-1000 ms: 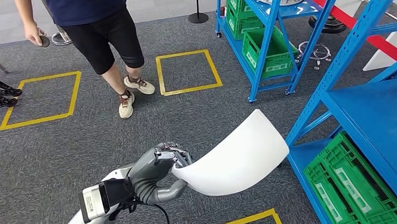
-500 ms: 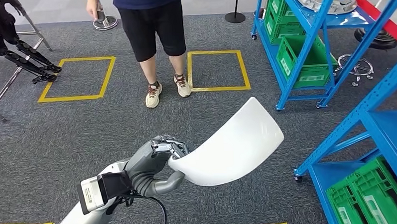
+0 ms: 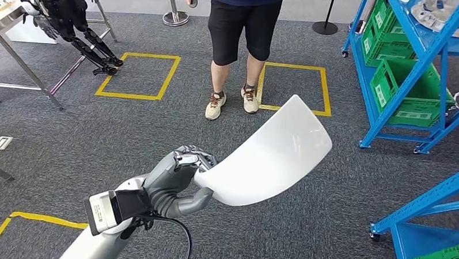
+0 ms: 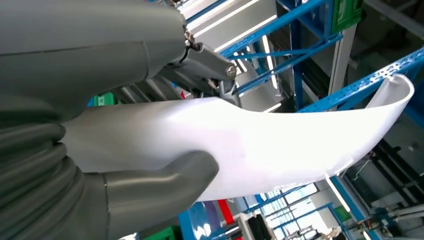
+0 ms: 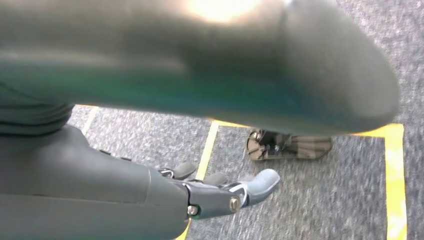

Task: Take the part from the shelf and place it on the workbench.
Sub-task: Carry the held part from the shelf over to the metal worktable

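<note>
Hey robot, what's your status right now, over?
Left robot hand gripping the curved white part by its narrow end. Right robot hand holds nothing, fingers apart, over the carpet. Person standing ahead on the floor.

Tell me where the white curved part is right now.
In the head view the white curved part is in the left hand, held out over the grey carpet, with a person's shoes beyond it and the blue shelf to its right.

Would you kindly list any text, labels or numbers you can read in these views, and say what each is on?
No text can be read in any view.
White labels on the green crates in the blue shelf: too small to read.
White label on the left wrist: blurred.
The white part held by the left hand: no marking visible.
</note>
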Tool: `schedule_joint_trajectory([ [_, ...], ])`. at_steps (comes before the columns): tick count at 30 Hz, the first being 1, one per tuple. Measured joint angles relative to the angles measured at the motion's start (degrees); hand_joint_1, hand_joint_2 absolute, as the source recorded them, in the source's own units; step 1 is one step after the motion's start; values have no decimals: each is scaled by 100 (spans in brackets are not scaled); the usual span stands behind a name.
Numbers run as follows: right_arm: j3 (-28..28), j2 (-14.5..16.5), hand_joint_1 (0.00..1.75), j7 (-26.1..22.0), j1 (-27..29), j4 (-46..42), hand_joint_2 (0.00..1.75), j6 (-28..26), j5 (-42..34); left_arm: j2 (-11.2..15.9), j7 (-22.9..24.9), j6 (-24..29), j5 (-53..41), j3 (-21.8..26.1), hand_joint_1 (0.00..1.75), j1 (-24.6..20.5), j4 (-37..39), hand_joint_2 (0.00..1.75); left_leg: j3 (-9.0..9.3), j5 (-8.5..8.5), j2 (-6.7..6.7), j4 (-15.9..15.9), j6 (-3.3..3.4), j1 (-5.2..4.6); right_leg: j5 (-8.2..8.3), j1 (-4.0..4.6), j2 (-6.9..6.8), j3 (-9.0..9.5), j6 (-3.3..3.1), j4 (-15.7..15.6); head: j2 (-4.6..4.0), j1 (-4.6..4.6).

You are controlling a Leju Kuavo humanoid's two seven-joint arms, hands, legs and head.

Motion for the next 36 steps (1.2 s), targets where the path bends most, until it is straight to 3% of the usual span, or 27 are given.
schedule_joint_trajectory([
  [1, 0, -2, 0, 4, -5, 0, 0, -1, 1, 48, -14, 18, 14, -3, 175, 20, -16, 175, -10, -4, 21, 7, -32, 4, 13, 0, -65, 10, -42, -19, 0, -1],
  [2, -1, -5, 0, 8, -6, 0, 0, -1, 2, 95, -36, 41, 24, -2, 175, 41, -31, 175, -47, -57, 147, 80, -60, -4, 24, -4, -134, 23, -88, -40, 0, -16],
  [3, -1, -10, 0, 15, 1, 0, 0, -1, 8, 134, -65, 68, 29, 0, 175, 65, -44, 175, -133, -178, 326, 266, -83, -10, 31, -7, -214, 35, -127, -61, 0, -37],
  [5, 0, -27, 0, 30, 37, 0, 0, -1, 34, 199, -134, 131, 18, 8, 175, 133, -62, 175, -447, -545, 683, 939, -120, -11, 21, 17, -384, 49, -177, -73, 0, -78],
  [7, 1, -50, 0, 36, 66, 0, 0, -1, 72, 255, -202, 190, -29, 23, 175, 255, -80, 175, -720, -755, 768, 1514, -148, 10, 6, 32, -562, 53, -191, -72, 0, -84],
  [8, 2, -62, 0, 29, 69, 0, 0, 2, 91, 289, -231, 214, -65, 36, 175, 324, -92, 175, -723, -712, 783, 1536, -154, 18, -4, 33, -645, 58, -189, -70, 0, -86],
  [10, 5, -81, 0, -3, 68, 0, 0, 18, 133, 346, -286, 253, -144, 64, 175, 441, -130, 175, -426, -394, 901, 998, -151, 24, -31, 35, -803, 84, -164, -64, 0, -95],
  [12, 11, -113, 0, -78, 68, 0, 0, 46, 158, 372, -356, 269, -232, 98, 175, 546, -196, 175, -63, -154, 1215, 309, -96, -9, -84, 64, -943, 124, -110, -44, 0, -103],
  [14, 24, -148, 0, -189, 68, 0, 0, 69, 179, 386, -439, 256, -337, 134, 175, 689, -284, 175, 60, -125, 1334, 66, 1, -47, -128, 94, -1070, 170, -50, -37, 0, -89],
  [16, 45, -172, 0, -301, 54, 0, 0, 78, 205, 398, -508, 219, -433, 177, 175, 832, -378, 175, 67, -110, 1154, 54, 92, -43, -167, 80, -1150, 225, 20, -38, 0, -74],
  [18, 59, -191, 0, -381, 30, 0, 0, 83, 222, 395, -549, 180, -490, 219, 175, 895, -472, 175, 78, -90, 993, 33, 165, -15, -330, 48, -859, 174, 92, 172, 0, -61],
  [20, 61, -216, 0, -404, 34, 0, 0, 87, 232, 370, -560, 161, -504, 237, 175, 910, -530, 175, 75, -75, 835, 28, 213, 1, -665, 34, -448, -137, 121, 823, 0, -27],
  [22, 68, -246, 0, -382, 62, 0, 0, 83, 262, 354, -529, 175, -542, 250, 175, 962, -557, 175, 67, -67, 648, 31, 230, -4, -879, 36, -332, -517, 119, 1494, 0, -4],
  [23, 80, -258, 0, -352, 72, 0, 0, 81, 282, 354, -501, 195, -574, 261, 175, 1004, -578, 175, 68, -65, 553, 33, 229, -6, -826, 36, -323, -595, 110, 1576, 0, 0],
  [24, 93, -270, 0, -307, 74, 0, 0, 82, 298, 355, -464, 225, -615, 276, 175, 1051, -612, 175, 72, -62, 461, 35, 224, -6, -672, 35, -309, -567, 98, 1439, 0, 3],
  [25, 108, -281, 0, -252, 71, 0, 0, 86, 309, 355, -423, 257, -658, 289, 175, 1095, -659, 175, 77, -59, 377, 38, 215, -3, -450, 30, -264, -436, 83, 1107, 0, 6],
  [27, 132, -303, 0, -147, 64, 0, 0, 105, 306, 349, -322, 307, -741, 303, 175, 1176, -763, 175, 69, -51, 221, 48, 172, -5, -110, 17, -40, -112, 57, 338, 0, 12],
  [29, 145, -316, 0, -104, 63, 0, 0, 143, 266, 341, -238, 316, -799, 304, 175, 1251, -837, 175, 39, -37, 89, 47, 98, -7, -32, 28, 70, 28, 31, 1, 0, 15],
  [31, 145, -316, 0, -110, 56, 0, 0, 176, 192, 338, -211, 255, -814, 302, 175, 1313, -862, 175, 9, -15, -1, 31, 21, 2, -14, 41, -62, 33, -25, -19, 0, 16],
  [33, 144, -310, 0, -148, 40, 0, 0, 183, 134, 335, -205, 157, -808, 302, 175, 1314, -857, 175, -74, -116, 225, 171, -29, -8, 17, 29, -201, 39, -113, -54, 0, -9],
  [35, 144, -307, 0, -195, 47, 0, 0, 181, 121, 316, -183, 87, -791, 304, 175, 1261, -835, 175, -331, -460, 609, 734, -63, -17, 26, 30, -352, 39, -171, -74, 0, -50],
  [36, 144, -306, 0, -210, 58, 0, 0, 181, 123, 303, -168, 63, -781, 304, 175, 1236, -818, 175, -510, -660, 710, 1135, -82, -10, 23, 35, -439, 36, -182, -73, 0, -65],
])
